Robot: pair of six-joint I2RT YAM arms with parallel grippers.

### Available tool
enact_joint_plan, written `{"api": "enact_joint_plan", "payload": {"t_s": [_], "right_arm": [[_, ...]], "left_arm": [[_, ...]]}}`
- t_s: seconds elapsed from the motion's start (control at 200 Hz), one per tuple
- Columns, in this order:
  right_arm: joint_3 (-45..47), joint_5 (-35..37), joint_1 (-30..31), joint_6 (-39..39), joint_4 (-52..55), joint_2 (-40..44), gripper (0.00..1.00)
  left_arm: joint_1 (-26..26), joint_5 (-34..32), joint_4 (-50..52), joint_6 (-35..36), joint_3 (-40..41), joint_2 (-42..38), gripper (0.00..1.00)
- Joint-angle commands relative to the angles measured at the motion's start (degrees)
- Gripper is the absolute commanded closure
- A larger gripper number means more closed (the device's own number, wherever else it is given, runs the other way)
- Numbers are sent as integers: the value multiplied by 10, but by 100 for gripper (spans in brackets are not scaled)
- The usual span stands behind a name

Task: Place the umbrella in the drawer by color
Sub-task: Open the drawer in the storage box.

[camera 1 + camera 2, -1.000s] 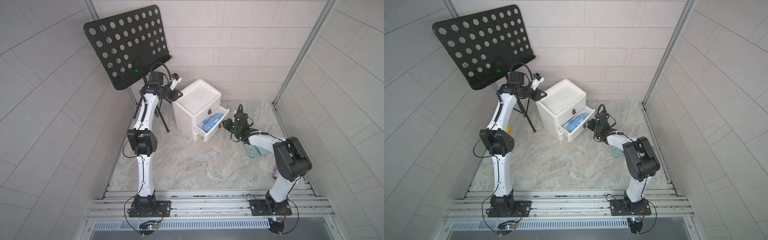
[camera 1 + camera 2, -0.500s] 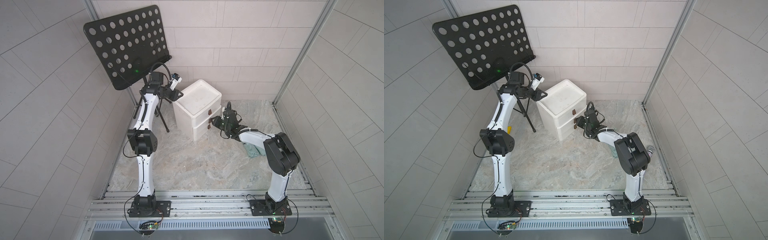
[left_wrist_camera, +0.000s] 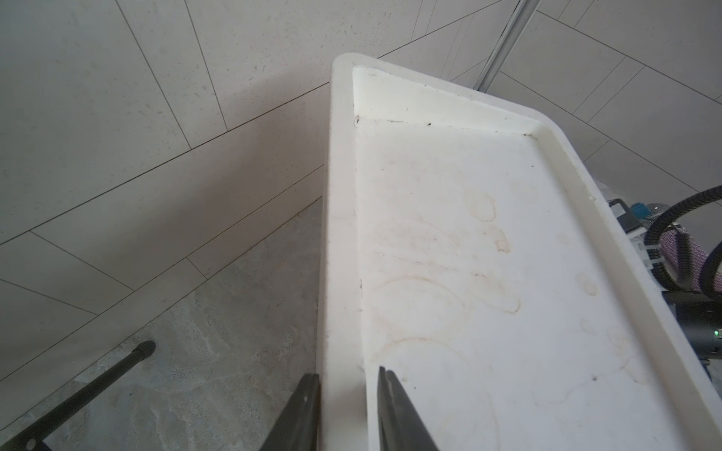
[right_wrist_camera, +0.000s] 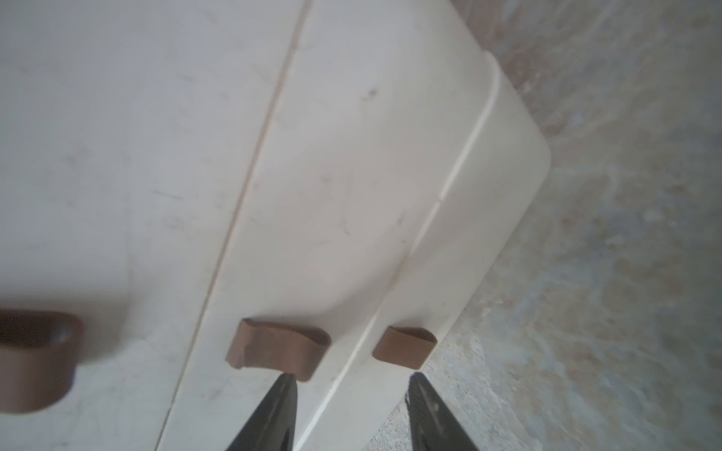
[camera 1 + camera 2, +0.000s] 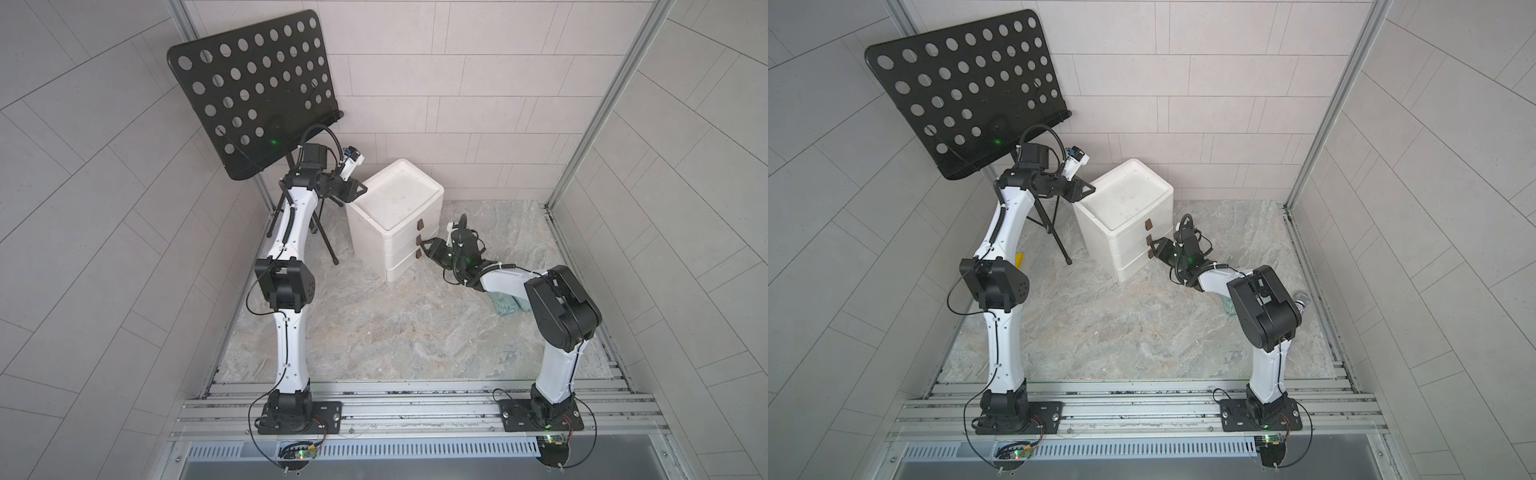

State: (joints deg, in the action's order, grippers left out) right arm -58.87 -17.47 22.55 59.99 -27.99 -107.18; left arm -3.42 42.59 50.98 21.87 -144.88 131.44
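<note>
The white cabinet stands just above the middle of both top views, against the back wall. All three of its drawers are pushed shut, so what they hold cannot be seen. Each drawer front carries a brown pull tab; in the right wrist view the middle tab and the lower tab sit side by side. The sunken tray on the cabinet's top shows only faint ring stains.

The left gripper pinches the raised rim of that tray at the cabinet's left corner, one finger outside the wall and one inside. The right gripper points at the drawer fronts with its fingers spread, and one tip sits just under the middle tab while the other hangs past the lower tab, holding nothing.

A green folded umbrella lies on the marble floor at the right of centre in both top views, half hidden beneath the right arm's elbow. A purple thing with a silver mesh head lies just beyond it. A black music stand fills the upper left.
</note>
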Motion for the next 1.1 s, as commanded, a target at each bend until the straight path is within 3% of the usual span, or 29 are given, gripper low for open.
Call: {"api": "enact_joint_plan", "payload": {"t_s": [0.0, 0.35, 0.831, 1.096], "right_arm": [[37, -30, -20, 50, -85, 10, 46], [50, -110, -29, 176, -325, -123, 43], [28, -119, -22, 260, -483, -223, 46], [18, -115, -19, 280, -507, -253, 48]], "left_arm": [[-25, 47, 67, 15, 7, 20, 70], [-25, 50, 69, 14, 14, 20, 69], [-25, 45, 69, 18, 18, 22, 69], [-25, 41, 70, 20, 18, 22, 69]]}}
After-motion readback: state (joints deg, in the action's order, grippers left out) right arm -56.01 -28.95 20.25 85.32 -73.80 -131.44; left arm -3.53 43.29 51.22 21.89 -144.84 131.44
